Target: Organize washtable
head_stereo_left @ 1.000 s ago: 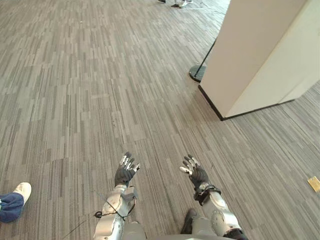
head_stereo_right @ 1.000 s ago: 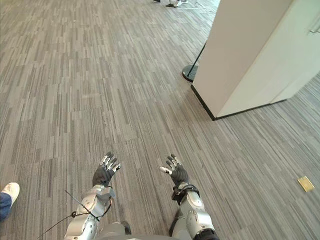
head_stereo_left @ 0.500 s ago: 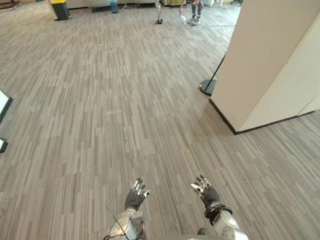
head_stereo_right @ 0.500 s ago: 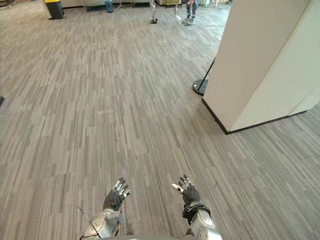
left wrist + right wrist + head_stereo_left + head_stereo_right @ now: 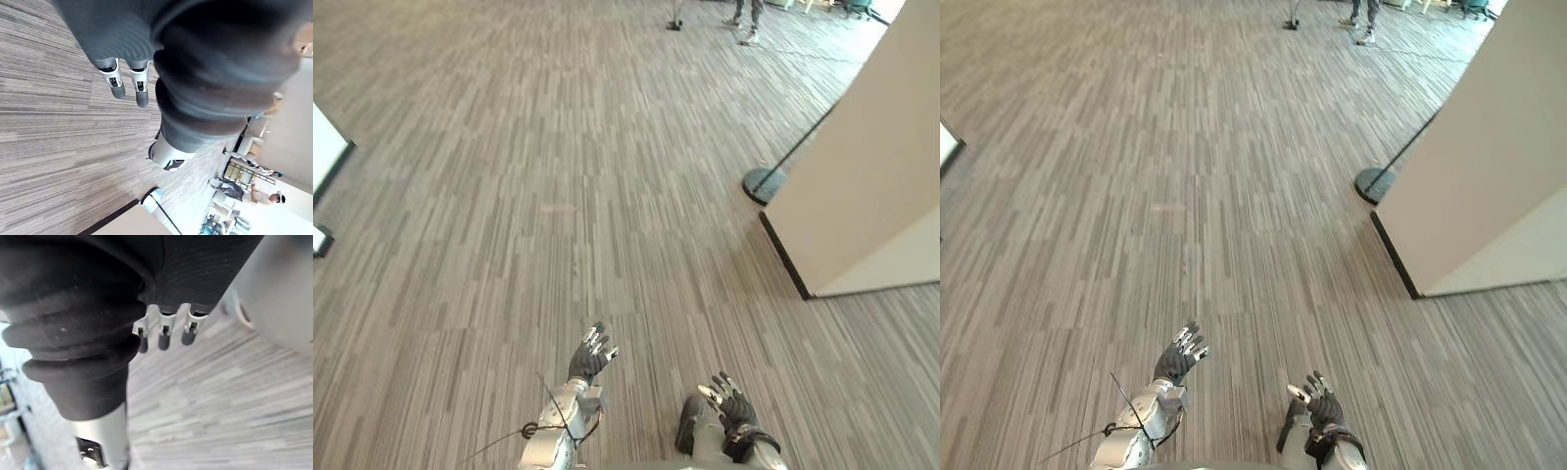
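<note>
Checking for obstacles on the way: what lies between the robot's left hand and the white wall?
Nothing but bare grey carpet lies between the left hand and the white wall, as the left eye view shows.

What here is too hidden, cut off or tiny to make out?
1. Left eye view: the person is cut off above the legs by the top edge.
2. Left eye view: the white flat panel is cut by the left edge; unidentifiable.
3. Left eye view: the tall white wall block hides whatever stands behind it.
4. Left wrist view: the far furniture is too small to name.
</note>
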Robot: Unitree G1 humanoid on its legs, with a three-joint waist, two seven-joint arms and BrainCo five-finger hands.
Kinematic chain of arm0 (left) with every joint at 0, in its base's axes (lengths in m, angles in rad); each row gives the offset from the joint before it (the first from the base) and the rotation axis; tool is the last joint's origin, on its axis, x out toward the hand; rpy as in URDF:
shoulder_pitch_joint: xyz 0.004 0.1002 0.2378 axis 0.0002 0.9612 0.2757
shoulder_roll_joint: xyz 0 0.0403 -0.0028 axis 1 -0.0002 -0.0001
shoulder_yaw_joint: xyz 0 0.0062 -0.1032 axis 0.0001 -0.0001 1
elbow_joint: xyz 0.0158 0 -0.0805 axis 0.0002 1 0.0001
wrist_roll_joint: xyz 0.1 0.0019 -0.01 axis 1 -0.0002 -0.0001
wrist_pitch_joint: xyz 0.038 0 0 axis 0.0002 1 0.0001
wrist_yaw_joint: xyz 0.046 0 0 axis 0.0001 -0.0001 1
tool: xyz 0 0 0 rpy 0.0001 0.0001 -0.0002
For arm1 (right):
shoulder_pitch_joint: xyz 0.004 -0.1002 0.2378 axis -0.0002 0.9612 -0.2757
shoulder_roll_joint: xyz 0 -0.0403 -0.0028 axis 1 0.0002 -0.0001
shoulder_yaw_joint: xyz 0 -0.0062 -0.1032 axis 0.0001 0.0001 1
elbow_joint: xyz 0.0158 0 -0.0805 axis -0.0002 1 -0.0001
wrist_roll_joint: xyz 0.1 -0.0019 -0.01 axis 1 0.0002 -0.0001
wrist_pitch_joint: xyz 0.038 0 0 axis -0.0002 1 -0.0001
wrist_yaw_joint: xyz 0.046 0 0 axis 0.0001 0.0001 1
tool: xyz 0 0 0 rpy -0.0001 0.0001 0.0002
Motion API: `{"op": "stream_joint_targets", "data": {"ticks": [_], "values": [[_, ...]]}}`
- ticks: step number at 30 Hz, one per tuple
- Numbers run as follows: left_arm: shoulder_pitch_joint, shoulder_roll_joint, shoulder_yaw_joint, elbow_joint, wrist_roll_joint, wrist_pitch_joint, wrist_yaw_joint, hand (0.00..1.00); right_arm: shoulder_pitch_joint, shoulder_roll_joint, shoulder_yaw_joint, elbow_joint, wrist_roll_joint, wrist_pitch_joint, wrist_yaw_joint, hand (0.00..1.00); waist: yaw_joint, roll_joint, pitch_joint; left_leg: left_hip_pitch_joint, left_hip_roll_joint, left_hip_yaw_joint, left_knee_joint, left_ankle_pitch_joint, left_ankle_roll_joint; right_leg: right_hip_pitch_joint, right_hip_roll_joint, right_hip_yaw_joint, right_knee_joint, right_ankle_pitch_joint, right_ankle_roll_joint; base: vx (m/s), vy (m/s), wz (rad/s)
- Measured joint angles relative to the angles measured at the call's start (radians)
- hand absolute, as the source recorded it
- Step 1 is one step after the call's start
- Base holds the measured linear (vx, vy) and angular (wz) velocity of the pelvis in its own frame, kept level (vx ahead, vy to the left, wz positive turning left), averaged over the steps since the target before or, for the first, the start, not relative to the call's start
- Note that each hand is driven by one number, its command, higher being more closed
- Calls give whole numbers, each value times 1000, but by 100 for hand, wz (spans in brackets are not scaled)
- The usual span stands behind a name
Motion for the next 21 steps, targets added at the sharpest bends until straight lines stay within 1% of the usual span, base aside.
{"op": "stream_joint_targets", "data": {"ticks": [1, 2, 3, 4, 5, 6, 7, 8, 9, 10, 11, 12, 13, 14, 15, 16, 17, 18, 19, 20, 21], "values": [[5, -10, 0, -2, -4, 0, 4, 0, -8, -17, 4, -3, 4, -1, 0, 0, 7, 17, -3, -37, 57, 19, 113, 44, 10, 28, 29, -13, -12, -13, -9, 608, -281, 11], [15, -25, 18, -2, -16, 3, 8, 0, -34, -46, 15, -6, 15, 0, -1, 0, 17, 57, 14, -99, 161, 53, 307, 206, 90, 120, 86, -20, -74, -24, -17, 762, -313, -28], [28, -33, 35, 0, -26, 5, 9, 0, -63, -58, 17, -17, 25, 0, -5, 0, 24, 68, 25, -142, 224, 78, 455, 276, 122, 212, 118, -3, -154, -33, -8, 773, -301, -30], [25, -39, 37, 0, -37, 5, 9, 0, -76, -63, 13, -25, 27, 0, -11, 0, 24, 71, 31, -168, 231, 91, 512, 232, 121, 261, 123, 8, -193, -33, -7, 642, -201, -26], [20, -40, 44, -6, -40, 4, 8, 0, -104, -71, 4, -42, 27, -1, -27, 0, 31, 58, 38, -217, 213, 137, 554, 158, 128, 336, 115, 27, -257, -33, -7, 502, -107, -26], [18, -39, 59, -10, -40, 3, 8, 0, -130, -73, 5, -49, 27, -6, -31, 0, 43, 44, 45, -249, 195, 183, 539, 117, 137, 377, 104, 43, -289, -33, -7, 603, -67, -35], [17, -40, 83, -20, -42, 3, 8, 0, -161, -71, 7, -50, 27, -6, -38, 0, 55, 32, 53, -297, 180, 221, 502, 89, 144, 414, 95, 58, -316, -34, -8, 587, 6, -37], [16, -40, 114, -34, -43, 2, 8, 0, -197, -70, 7, -58, 26, -6, -40, 0, 71, 12, 63, -376, 144, 242, 395, 79, 141, 456, 80, 62, -346, -35, -10, 590, 36, -34], [18, -40, 136, -47, -45, 3, 10, 0, -226, -70, 9, -65, 26, -7, -40, 0, 81, 0, 73, -430, 110, 244, 274, 86, 130, 479, 65, 58, -355, -35, -10, 588, 94, -40], [31, -40, 158, -55, -46, 4, 11, 0, -249, -68, 10, -67, 26, -8, -40, 0, 94, -8, 78, -464, 79, 235, 117, 116, 90, 499, 51, 57, -360, -36, -8, 468, 111, -53], [51, -42, 178, -65, -46, 5, 14, 0, -261, -68, 13, -69, 26, -10, -39, 0, 105, -9, 79, -470, 44, 201, -64, 169, 35, 527, 36, 56, -367, -39, -4, 702, 240, -85], [92, -44, 196, -96, -46, 4, 29, 0, -258, -73, 17, -70, 27, -13, -39, 0, 129, 8, 70, -455, 14, 135, -244, 294, 29, 572, 32, 59, -374, -60, 35, 607, 245, -92], [106, -37, 205, -106, -46, 3, 34, 0, -261, -56, 20, -65, 27, -13, -40, 0, 140, -24, 69, -456, -5, 108, -173, 357, 111, 604, -5, 50, -368, -87, 76, 717, 317, -83], [105, -25, 229, -107, -46, 4, 40, 0, -261, -39, 37, -63, 27, -14, -39, 0, 146, -51, 64, -482, -2, 109, -74, 288, 164, 596, -36, 45, -328, -96, 92, 594, 312, -39], [95, -19, 240, -107, -45, 5, 46, 0, -252, -30, 55, -68, 28, -14, -33, 0, 138, -58, 63, -511, 7, 99, 28, 196, 186, 557, -63, 57, -219, -96, 98, 584, 335, -10], [87, -18, 242, -109, -45, 5, 48, 0, -250, -21, 57, -67, 28, -13, -26, 0, 134, -66, 63, -507, 1, 104, 70, 152, 206, 512, -98, 81, -96, -89, 101, 606, 390, 4], [89, -17, 245, -114, -44, 4, 48, 0, -242, -8, 57, -65, 28, -7, -18, 0, 127, -79, 65, -478, -13, 123, 90, 113, 219, 458, -143, 116, 54, -58, 100, 593, 384, -2], [93, -9, 241, -113, -41, 7, 47, 0, -231, 11, 56, -59, 27, -3, -17, 0, 122, -92, 66, -413, -31, 151, 89, 76, 230, 376, -201, 150, 275, 2, 71, 565, 352, -10], [94, -3, 238, -113, -39, 8, 47, 0, -226, 19, 56, -56, 27, -2, -17, 0, 122, -93, 67, -375, -37, 161, 80, 62, 232, 328, -218, 156, 401, -2, 68, 576, 273, -23], [93, 5, 237, -113, -38, 9, 48, 0, -228, 35, 58, -32, 27, -1, -15, 0, 122, -91, 70, -288, -47, 183, 35, 50, 232, 237, -228, 166, 610, -32, 58, 520, 167, -32], [88, 12, 231, -114, -38, 8, 48, 0, -220, 42, 69, -26, 27, 0, -15, 0, 119, -83, 75, -195, -67, 204, -45, 54, 224, 163, -213, 150, 717, -75, 34, 422, 118, -32]]}}
